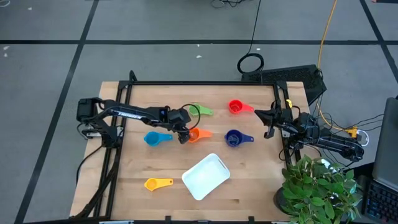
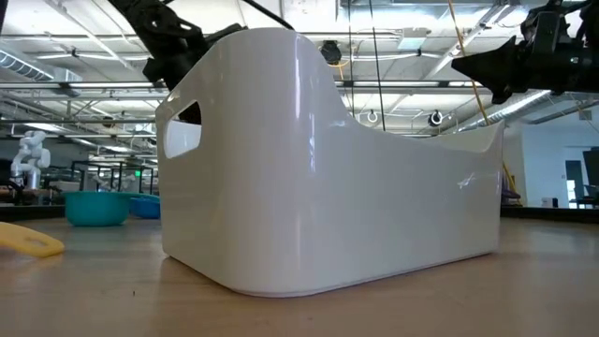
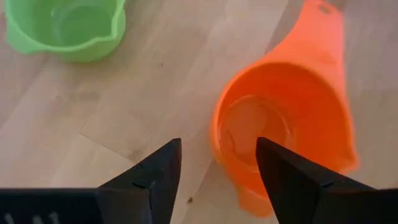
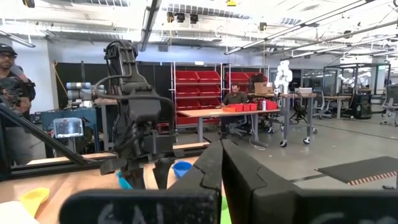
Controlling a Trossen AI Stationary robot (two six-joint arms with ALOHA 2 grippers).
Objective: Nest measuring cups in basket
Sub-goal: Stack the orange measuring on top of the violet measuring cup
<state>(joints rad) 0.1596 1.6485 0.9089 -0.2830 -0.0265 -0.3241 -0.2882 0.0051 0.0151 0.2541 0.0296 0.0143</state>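
My left gripper [image 1: 185,135] is open and points down over the orange measuring cup [image 1: 199,134] at mid-table. In the left wrist view one finger [image 3: 283,171] stands over the cup's bowl [image 3: 255,124] and the other [image 3: 155,174] outside its wall. The green cup [image 1: 200,111], red cup [image 1: 236,107], navy cup [image 1: 235,138], light blue cup [image 1: 157,138] and yellow cup [image 1: 158,183] rest on the wood. A blue cup [image 4: 181,168] shows below the left arm. The white basket [image 1: 205,176] sits near the front edge. My right gripper [image 1: 267,119] is shut and waits at the right edge. My left gripper [image 3: 217,149] comes from above at the orange cup's rim [image 3: 214,134], on the side away from the handle [image 3: 323,31]. One finger is over the bowl and one outside the wall. I cannot tell whether either finger touches the cup, which sits upright on the table.
The basket [image 2: 328,168] fills the low view, with the yellow cup [image 2: 28,241] and light blue cup [image 2: 94,208] to its left. A potted plant [image 1: 317,186] stands off the table's near right corner. Bare wood lies between basket and cups.
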